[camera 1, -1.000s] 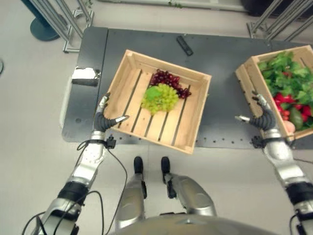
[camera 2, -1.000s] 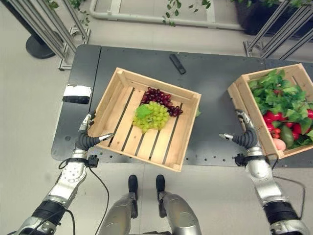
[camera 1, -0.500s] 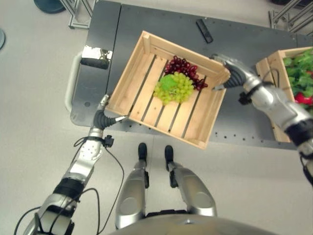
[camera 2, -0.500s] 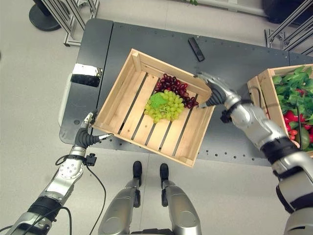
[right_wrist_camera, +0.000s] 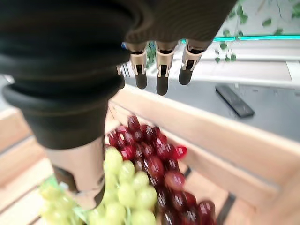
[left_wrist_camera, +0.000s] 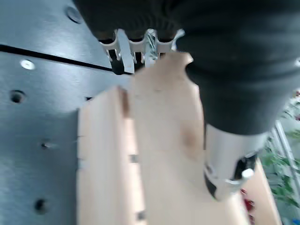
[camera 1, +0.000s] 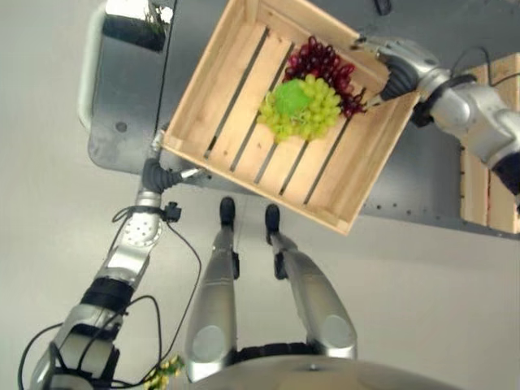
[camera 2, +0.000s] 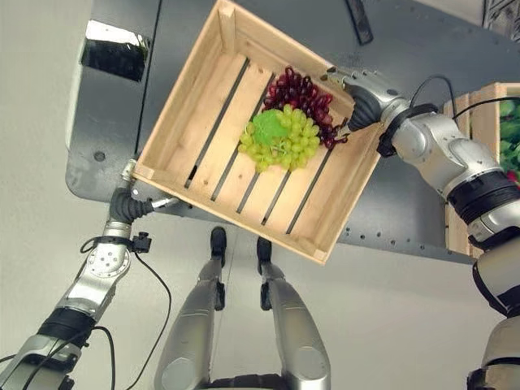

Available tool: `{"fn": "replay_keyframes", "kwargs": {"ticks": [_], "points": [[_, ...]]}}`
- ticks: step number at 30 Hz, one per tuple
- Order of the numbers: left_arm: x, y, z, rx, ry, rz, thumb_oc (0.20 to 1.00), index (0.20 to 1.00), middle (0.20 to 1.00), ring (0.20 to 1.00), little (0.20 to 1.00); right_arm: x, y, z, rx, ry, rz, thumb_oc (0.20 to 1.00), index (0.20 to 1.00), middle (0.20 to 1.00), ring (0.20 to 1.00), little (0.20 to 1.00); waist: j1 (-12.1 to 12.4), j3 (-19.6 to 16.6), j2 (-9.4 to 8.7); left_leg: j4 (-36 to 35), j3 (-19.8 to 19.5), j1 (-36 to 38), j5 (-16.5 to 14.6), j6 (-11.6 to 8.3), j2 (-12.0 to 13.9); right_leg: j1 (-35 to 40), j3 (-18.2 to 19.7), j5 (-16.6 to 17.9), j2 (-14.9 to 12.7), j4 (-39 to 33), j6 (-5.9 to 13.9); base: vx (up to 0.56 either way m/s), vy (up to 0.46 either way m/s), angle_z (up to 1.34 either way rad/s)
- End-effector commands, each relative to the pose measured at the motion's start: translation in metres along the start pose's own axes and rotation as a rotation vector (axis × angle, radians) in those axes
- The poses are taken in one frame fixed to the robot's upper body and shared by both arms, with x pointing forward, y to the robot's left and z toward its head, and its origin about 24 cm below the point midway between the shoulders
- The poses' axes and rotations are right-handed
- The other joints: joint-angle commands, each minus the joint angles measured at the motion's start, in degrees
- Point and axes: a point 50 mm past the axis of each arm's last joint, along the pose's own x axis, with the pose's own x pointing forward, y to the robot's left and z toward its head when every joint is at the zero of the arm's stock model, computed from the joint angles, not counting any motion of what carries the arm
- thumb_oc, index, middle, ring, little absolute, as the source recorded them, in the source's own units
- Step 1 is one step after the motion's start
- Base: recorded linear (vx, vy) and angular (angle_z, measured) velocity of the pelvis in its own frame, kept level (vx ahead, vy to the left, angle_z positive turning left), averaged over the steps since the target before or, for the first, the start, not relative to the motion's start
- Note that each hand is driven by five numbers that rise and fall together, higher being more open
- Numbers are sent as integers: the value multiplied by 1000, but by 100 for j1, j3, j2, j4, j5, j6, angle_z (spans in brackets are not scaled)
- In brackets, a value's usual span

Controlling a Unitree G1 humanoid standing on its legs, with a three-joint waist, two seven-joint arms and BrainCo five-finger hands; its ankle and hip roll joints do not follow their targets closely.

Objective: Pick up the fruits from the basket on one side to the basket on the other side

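Looking down through the left eye view, a slatted wooden crate [camera 1: 244, 122] sits askew on the dark grey table [camera 1: 130, 106], with a bunch of green grapes [camera 1: 305, 110] lying on its floor and a bunch of red grapes [camera 1: 325, 63] touching it toward the far wall; the right hand [camera 1: 388, 67] reaches over the crate's far right corner, just above the red grapes, while the left hand [camera 1: 158, 172] rests against the crate's near left corner. In the right eye view a second crate [camera 2: 479, 122] stands at the table's right edge, well apart from the first, with green leaves [camera 2: 512, 122] showing inside it. From the left wrist view, the left hand's fingers [left_wrist_camera: 123, 51] lie straight and relaxed against the pale wood, gripping nothing. From the right wrist view, the right hand's fingers [right_wrist_camera: 161, 68] hang straight and spread over the far wall, the thumb apart lower down near the green grapes, and nothing is held; a dark flat remote-like object [right_wrist_camera: 236, 101] lies on the table beyond. Judging by this, the step in hand is the reach for a grape bunch. The next move seems to call for lowering the right hand onto the green grapes, closing gently round the cluster so it does not shed, then carrying it across to the other crate.
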Motion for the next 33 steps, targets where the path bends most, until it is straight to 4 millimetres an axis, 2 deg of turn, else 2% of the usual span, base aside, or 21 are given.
{"fn": "replay_keyframes", "kwargs": {"ticks": [1, 4, 11, 20, 26, 28, 33], "points": [[-4, 5, 8, -41, -37, 40, 1000, 1000, 1000, 1000, 1000, -1, -28, -8, -43, 30, -90, 1000, 1000, 1000, 1000, 1000, -33, -39, -120, 758, 26, -78, -382, -488, 380, -310, 133, 226, -360, 307, 799, 0, 0, 0], [-4, 6, 8, -46, -38, 54, 1000, 1000, 1000, 1000, 1000, 0, -26, -8, -26, 40, -100, 1000, 1000, 1000, 1000, 1000, -35, -39, -141, 772, 29, -177, -381, -479, 384, -419, 146, 247, -341, 294, 799, 0, 0, 0], [0, 11, 9, -45, -40, 103, 1000, 1000, 1000, 1000, 1000, 4, -18, 18, 29, -73, -79, 1000, 1000, 1000, 1000, 1000, -70, -39, -233, 784, 37, -145, -450, -453, 396, -428, 156, 189, -356, 351, 785, 0, 0, 0], [0, 13, 7, -33, -31, 115, 1000, 1000, 1000, 1000, 1000, 4, -17, 37, 50, -159, -60, 1000, 1000, 1000, 1000, 1000, -66, -39, -317, 675, 25, -106, -406, -457, 395, -402, 82, 220, -381, 272, 804, 0, 0, 0], [4, 9, 8, -34, -30, 105, 1000, 1000, 1000, 1000, 1000, 16, -2, 60, 104, -220, -33, 1000, 1000, 1000, 1000, 1000, -15, -39, -298, 700, 8, -177, -423, -446, 387, -442, 73, 210, -378, 264, 781, 0, 0, 0], [4, 8, 6, -30, -19, 102, 1000, 1000, 1000, 1000, 1000, 24, 6, 74, 115, -252, -12, 1000, 1000, 1000, 1000, 1000, 12, -39, -306, 714, 7, -237, -422, -443, 393, -494, 72, 231, -365, 260, 779, 0, 0, 0], [6, 5, 7, -38, -21, 95, 1000, 1000, 1000, 1000, 1000, 35, 18, 87, 115, -263, 15, 1000, 1000, 1000, 1000, 1000, 48, -39, -257, 708, -18, -315, -410, -440, 387, -563, 75, 235, -356, 244, 767, 0, 0, 0]]}}
